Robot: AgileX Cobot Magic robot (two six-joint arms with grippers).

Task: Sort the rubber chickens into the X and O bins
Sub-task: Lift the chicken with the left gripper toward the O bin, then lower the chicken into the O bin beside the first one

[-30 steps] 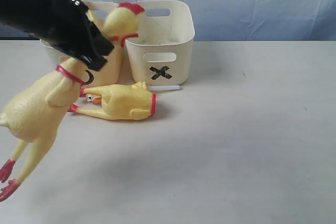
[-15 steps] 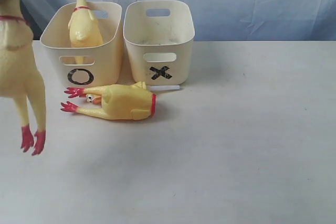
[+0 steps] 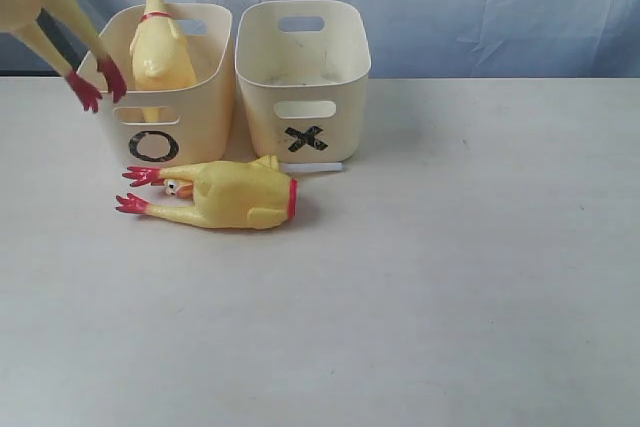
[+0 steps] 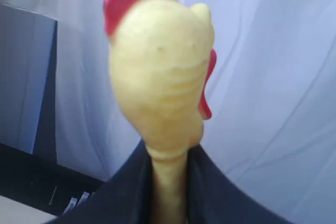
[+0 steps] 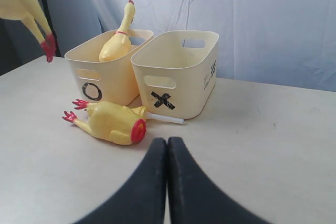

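Observation:
My left gripper (image 4: 168, 182) is shut on the neck of a long rubber chicken (image 4: 160, 77), whose red comb and head fill the left wrist view. Its body and red feet (image 3: 95, 82) hang in the air at the exterior view's top left, beside the O bin (image 3: 195, 132); the gripper itself is out of that view. A second long chicken (image 3: 160, 47) stands inside the O bin. The shorter chicken (image 3: 235, 194) lies on the table in front of both bins. The X bin (image 3: 340, 107) holds nothing I can see. My right gripper (image 5: 167, 145) is shut, holding nothing, above the table.
A thin white stick (image 3: 312, 167) lies at the foot of the X bin. The bins stand side by side at the back of the pale table (image 3: 470, 267), with a white curtain (image 3: 480, 7) behind them.
The held chicken has swung up: from hanging low at the left edge with feet near the table to high at the top left corner. The left arm has left the exterior view.

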